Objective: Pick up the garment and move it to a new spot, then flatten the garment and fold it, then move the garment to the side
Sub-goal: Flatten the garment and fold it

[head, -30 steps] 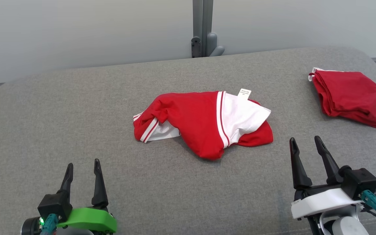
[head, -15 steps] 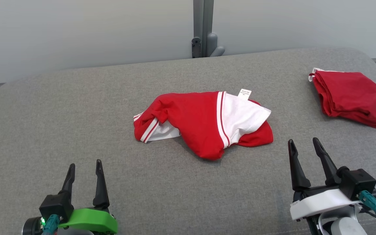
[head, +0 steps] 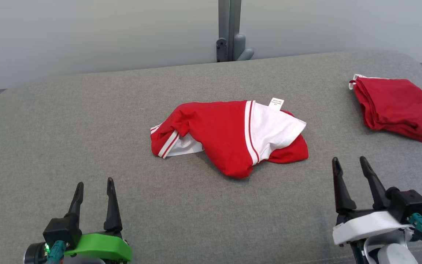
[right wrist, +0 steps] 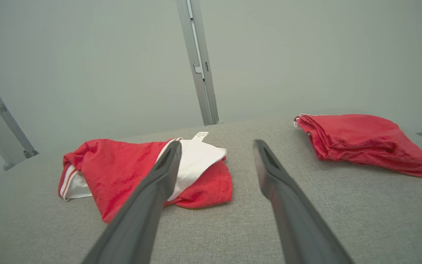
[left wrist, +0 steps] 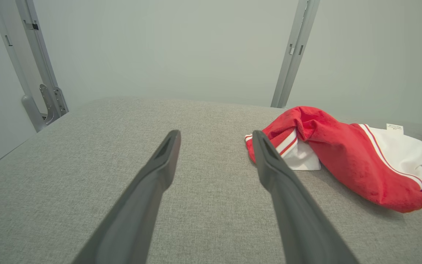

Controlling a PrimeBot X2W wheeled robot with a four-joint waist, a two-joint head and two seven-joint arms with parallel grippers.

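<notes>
Two tools in view, both spread wide, both empty.

1. Left tool (head: 95, 182)
- Pos.: lower left of head view, green shell at its base, fingers pointing away from the robot.
- State: jaws wide apart, nothing between them.
- It sits over bare grey fabric of the surface (head: 86, 121), well apart from the garment (head: 225, 135).
- Left wrist view: the garment lies ahead and to the right of the fingers. One fingertip overlaps the garment's striped end in the picture, but the head view shows a clear gap, so no contact.

2. Right tool (head: 349, 159)
- Pos.: lower right of head view, white shell at its base.
- State: jaws wide apart, nothing held.
- It is near the garment's right end, not touching, and closer to the robot than the cloth.

3. Garment
- Red w/ a white panel and red-white stripe trim.
- Pos.: approx. centre of the surface, crumpled in a low heap, not flat.
- Left end: striped band w/ white cloth showing under it.
- Far edge: a small white label (head: 276, 103) sticks out; its print is too small to read.

4. Other items
- Folded red item (head: 394, 110): far right of the surface, near the edge, well apart from the garment, w/ a bit of white trim at its far-left corner.
- Grey post (head: 229, 29) w/ a bracket stands behind the far edge of the surface, against a pale wall (head: 86, 36).
</notes>
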